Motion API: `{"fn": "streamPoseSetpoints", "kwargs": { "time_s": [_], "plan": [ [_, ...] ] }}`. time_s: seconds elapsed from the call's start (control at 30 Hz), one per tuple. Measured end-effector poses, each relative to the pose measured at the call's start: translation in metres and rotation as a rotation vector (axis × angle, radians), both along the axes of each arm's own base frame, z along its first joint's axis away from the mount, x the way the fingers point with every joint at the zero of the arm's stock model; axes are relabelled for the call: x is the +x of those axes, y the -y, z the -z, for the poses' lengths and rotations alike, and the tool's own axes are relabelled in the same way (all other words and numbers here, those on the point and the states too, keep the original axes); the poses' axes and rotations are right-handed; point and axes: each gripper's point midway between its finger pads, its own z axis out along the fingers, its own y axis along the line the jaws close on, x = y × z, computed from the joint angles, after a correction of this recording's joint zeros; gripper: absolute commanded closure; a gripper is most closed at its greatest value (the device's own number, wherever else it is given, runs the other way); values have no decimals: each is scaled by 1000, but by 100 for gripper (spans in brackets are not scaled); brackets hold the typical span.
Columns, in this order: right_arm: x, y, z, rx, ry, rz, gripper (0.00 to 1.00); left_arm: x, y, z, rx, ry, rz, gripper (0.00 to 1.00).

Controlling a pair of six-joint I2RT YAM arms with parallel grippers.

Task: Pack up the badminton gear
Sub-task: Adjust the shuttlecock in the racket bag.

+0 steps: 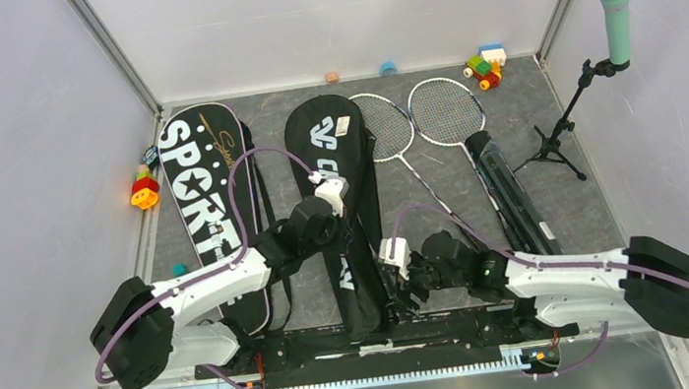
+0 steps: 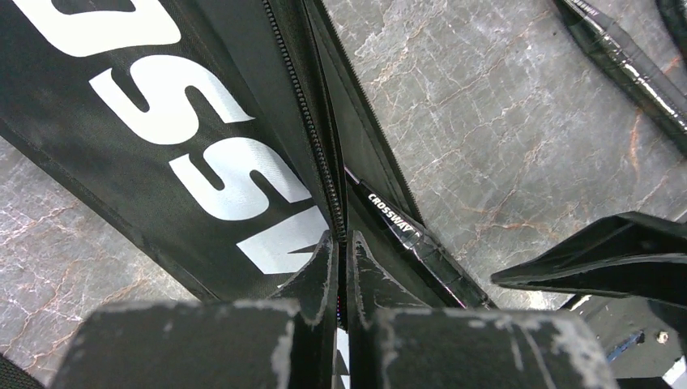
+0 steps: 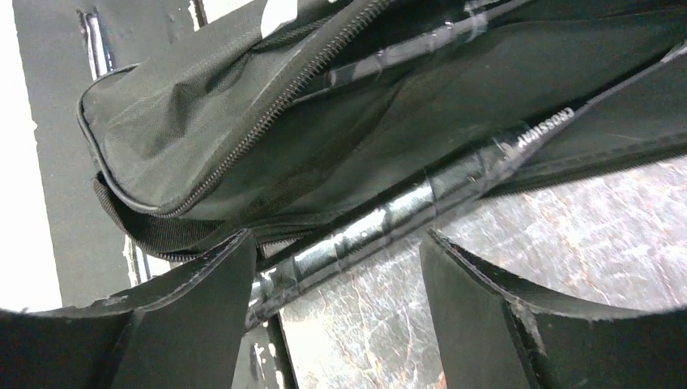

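Black CROSSWAY racket bag (image 1: 332, 141) lies mid-table, between the SPORT bag (image 1: 208, 201) and two bare rackets (image 1: 446, 110).
Left gripper (image 2: 342, 243) is pressed together on its zipper edge; right gripper (image 3: 336, 243) stands spread, a wrapped racket handle (image 3: 405, 203) between its fingers.

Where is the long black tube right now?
The long black tube lies right of centre in the top view, between the two rackets and the microphone stand.

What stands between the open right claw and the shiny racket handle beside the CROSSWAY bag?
Nothing visible does. The right claw is open, and the racket handle lies bare right before its jaws. The CROSSWAY bag lies beyond the handle, not before it.
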Motion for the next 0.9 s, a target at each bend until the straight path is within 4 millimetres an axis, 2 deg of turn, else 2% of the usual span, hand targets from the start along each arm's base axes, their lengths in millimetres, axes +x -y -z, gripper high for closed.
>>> {"fn": "streamPoseSetpoints", "kwargs": {
  "time_s": [0.17,0.37,0.47,0.53,0.7,0.9],
  "plan": [
    [-5,-13,6,9,-52,-39,23,0,0,-4,-30,14,-10,98],
    [-6,-33,-18,135,-33,-83,24,-4,-3,1,-64,4,-34,98],
    [-9,-40,-23,172,-30,-123,27,-5,-3,2,-81,1,-44,98],
    [-11,-43,-16,161,-45,-137,29,-6,-3,3,-98,-2,-52,98],
    [-15,-41,18,74,-109,-150,30,-7,-2,4,-144,-14,-77,98],
    [-11,-49,23,62,-112,-151,29,-7,-3,2,-188,-14,-107,98]
  ]
}}
